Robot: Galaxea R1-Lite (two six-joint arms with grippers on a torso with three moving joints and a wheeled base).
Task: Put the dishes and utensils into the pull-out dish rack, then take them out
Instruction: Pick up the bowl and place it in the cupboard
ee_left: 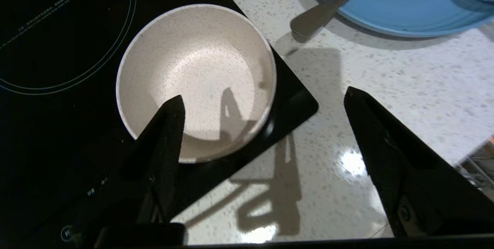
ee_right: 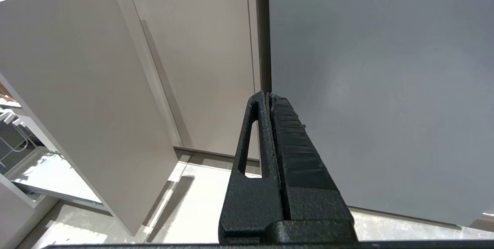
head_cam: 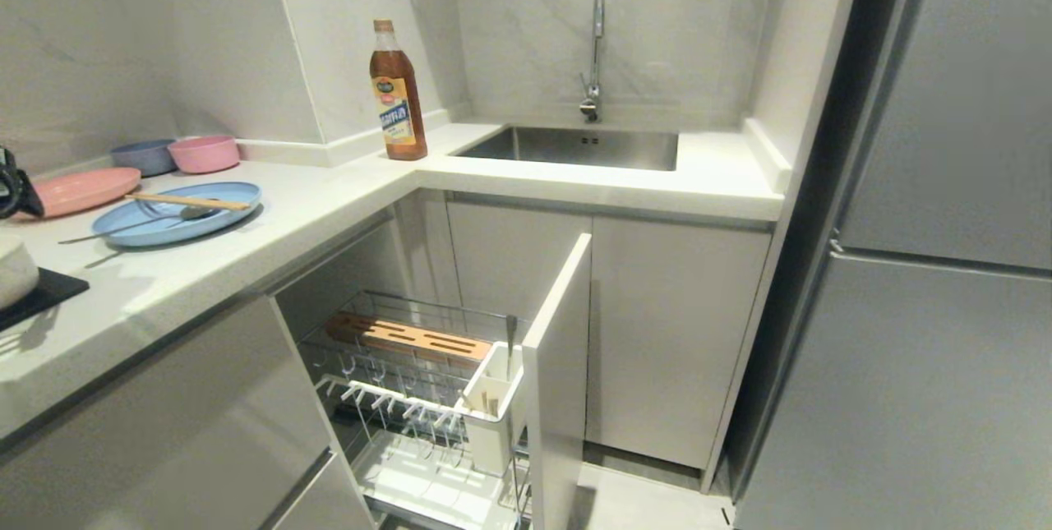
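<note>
The cream-white bowl (ee_left: 197, 75) stands upright on the corner of the black cooktop (ee_left: 58, 29), also at the head view's left edge as the bowl (head_cam: 12, 267). My left gripper (ee_left: 263, 94) hangs open above the bowl's rim, one finger over the bowl and the other over the countertop, holding nothing. The light-blue plate (head_cam: 177, 214) lies on the counter with the chopsticks (head_cam: 187, 201) and the spoon (head_cam: 131, 224) across it; the spoon handle (ee_left: 320, 13) juts past the plate (ee_left: 405, 5). The pull-out dish rack (head_cam: 427, 398) stands pulled out below. My right gripper (ee_right: 269, 96) is shut and parked low.
A pink plate (head_cam: 82, 189) and small grey-blue (head_cam: 141, 156) and pink (head_cam: 204, 154) bowls sit behind the blue plate. A brown bottle (head_cam: 398, 94) stands by the sink (head_cam: 575, 148). The rack's front panel (head_cam: 559, 382) juts into the floor space; a fridge (head_cam: 929, 267) is on the right.
</note>
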